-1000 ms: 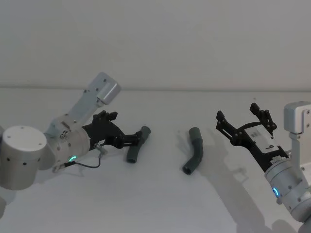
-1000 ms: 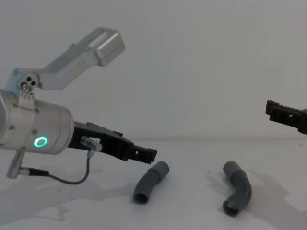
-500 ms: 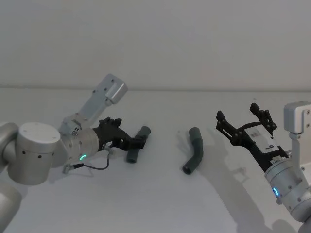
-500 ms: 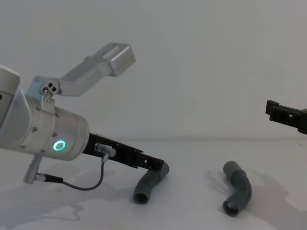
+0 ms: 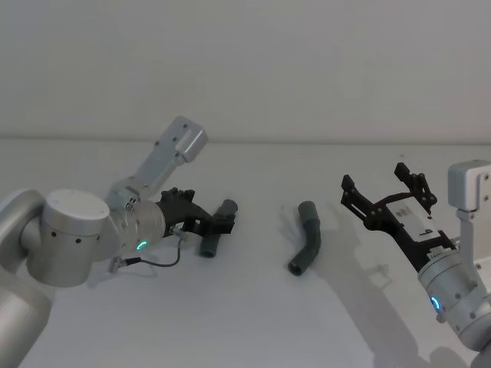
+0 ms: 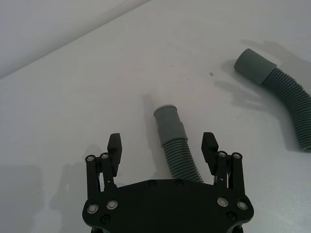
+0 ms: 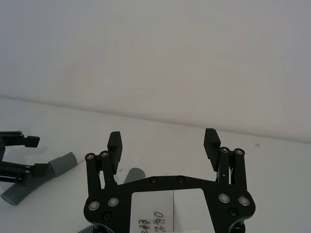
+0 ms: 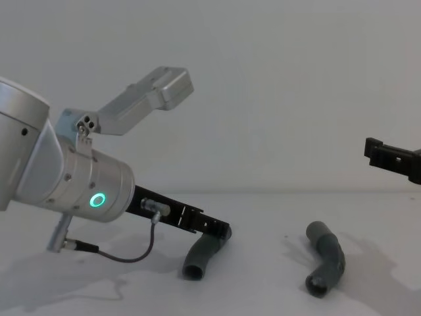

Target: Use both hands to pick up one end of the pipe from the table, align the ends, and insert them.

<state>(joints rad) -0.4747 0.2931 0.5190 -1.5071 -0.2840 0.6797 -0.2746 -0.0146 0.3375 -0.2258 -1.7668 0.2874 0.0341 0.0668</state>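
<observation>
Left gripper is down low over the table with its jaws spread wide, one on each side of the left pipe piece just behind its collar, not squeezing it yet. That piece lies left of the table's middle. The other pipe piece lies near the middle, well apart from it. Right gripper hovers toward the right edge, jaws spread too, holding nothing.
</observation>
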